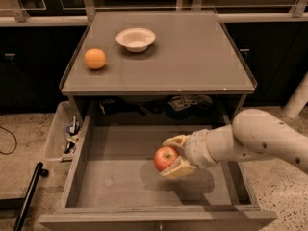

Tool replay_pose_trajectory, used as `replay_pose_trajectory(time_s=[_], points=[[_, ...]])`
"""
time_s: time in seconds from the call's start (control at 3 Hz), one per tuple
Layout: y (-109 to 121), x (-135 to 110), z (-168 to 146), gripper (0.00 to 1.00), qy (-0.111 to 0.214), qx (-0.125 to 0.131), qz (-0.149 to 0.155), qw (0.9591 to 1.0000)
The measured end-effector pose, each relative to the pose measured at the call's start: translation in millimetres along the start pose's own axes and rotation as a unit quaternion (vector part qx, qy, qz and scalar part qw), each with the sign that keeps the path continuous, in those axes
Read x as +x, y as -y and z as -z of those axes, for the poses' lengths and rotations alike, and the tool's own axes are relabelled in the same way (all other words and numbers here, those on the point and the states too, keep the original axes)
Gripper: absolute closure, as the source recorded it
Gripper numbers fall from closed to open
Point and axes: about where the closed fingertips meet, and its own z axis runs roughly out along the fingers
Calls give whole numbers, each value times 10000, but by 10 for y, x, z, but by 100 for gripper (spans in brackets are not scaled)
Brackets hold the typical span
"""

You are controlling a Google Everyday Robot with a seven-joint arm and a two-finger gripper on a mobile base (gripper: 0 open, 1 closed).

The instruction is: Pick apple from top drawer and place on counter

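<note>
The red apple (165, 158) with yellowish patches is held between the pale fingers of my gripper (174, 156). The gripper reaches in from the right on a white arm and holds the apple a little above the bare bottom of the open top drawer (120, 179), right of its middle; a shadow lies under it. The grey counter (192, 57) lies above and behind the drawer.
A plain orange fruit (95, 58) and a white bowl (135, 38) stand on the counter's left and back. A pale side bin (58, 134) of clutter hangs left of the drawer. A black pole (29, 196) lies on the floor at the lower left. Dark items sit in the cabinet behind the drawer.
</note>
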Motion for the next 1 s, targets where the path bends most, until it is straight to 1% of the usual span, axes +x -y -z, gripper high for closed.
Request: replay_pose_trajectory(time_s=[0.33, 0.67, 1.0], points=[[117, -319, 628, 100, -17, 359, 320, 9988], [420, -538, 1188, 100, 85, 645, 451, 9969], [875, -631, 1583, 100, 219, 777, 573, 9951]])
